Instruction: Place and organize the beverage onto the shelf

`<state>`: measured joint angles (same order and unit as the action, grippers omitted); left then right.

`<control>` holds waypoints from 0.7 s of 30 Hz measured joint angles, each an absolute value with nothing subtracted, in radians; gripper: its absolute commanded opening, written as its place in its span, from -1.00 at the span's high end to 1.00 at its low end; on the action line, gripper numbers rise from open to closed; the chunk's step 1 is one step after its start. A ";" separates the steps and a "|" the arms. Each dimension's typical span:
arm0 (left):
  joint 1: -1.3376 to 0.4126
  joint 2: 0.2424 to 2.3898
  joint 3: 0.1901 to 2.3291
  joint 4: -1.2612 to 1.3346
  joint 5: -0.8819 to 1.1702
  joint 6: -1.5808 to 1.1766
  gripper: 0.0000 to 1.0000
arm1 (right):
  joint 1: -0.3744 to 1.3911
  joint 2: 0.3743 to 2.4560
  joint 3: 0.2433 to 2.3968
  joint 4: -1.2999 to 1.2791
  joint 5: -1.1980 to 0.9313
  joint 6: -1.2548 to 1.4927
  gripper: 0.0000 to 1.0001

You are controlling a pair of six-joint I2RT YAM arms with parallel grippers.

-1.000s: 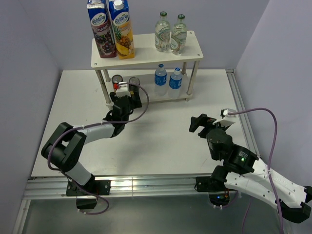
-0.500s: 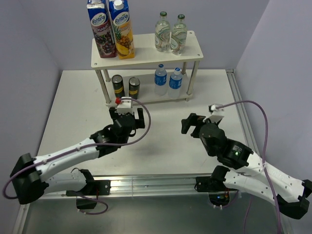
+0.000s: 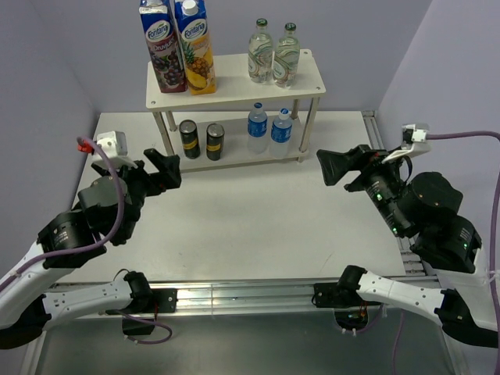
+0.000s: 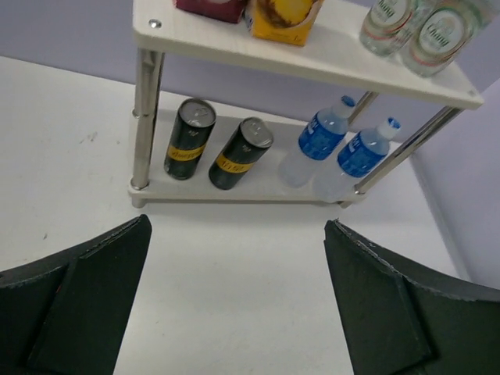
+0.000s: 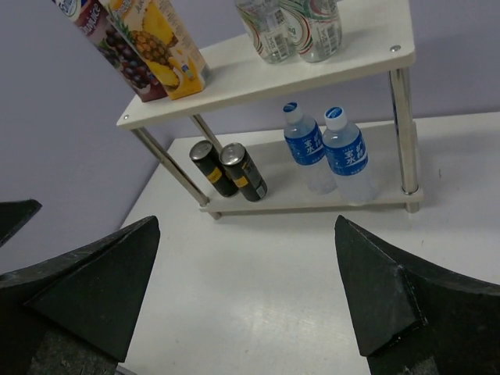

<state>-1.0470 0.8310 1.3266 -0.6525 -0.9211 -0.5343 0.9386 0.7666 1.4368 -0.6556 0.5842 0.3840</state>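
cans (image 3: pixel 188 139) left of water bottles (image 3: pixel 257 129), lower shelf (image 3: pixel 234 154)

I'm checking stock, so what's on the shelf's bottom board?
Two dark cans at its left, two blue-capped water bottles at its right. From overhead, the top board hides its rear part.

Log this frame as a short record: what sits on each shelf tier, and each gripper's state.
shelf: two tiers, far side of table
upper tier: two juice cartons left, two green-capped bottles right
lower tier: two cans left, two water bottles right
left gripper: open, empty, apart from shelf
right gripper: open, empty, apart from shelf
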 measured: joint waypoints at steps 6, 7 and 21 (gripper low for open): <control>-1.047 0.780 1.216 -0.656 -0.934 -0.490 -0.99 | 0.939 0.741 1.423 -0.693 0.567 0.376 -1.00; -1.047 0.780 1.210 -0.657 -0.934 -0.486 -0.99 | 0.939 0.741 1.417 -0.696 0.565 0.376 -1.00; -1.047 0.778 1.192 -0.649 -0.953 -0.462 -0.99 | 0.939 0.751 1.379 -0.703 0.554 0.376 -1.00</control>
<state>-1.0470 0.7784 1.1923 -0.6495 -0.9527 -0.4618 0.9386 0.7513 1.3792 -0.7029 0.5545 0.3763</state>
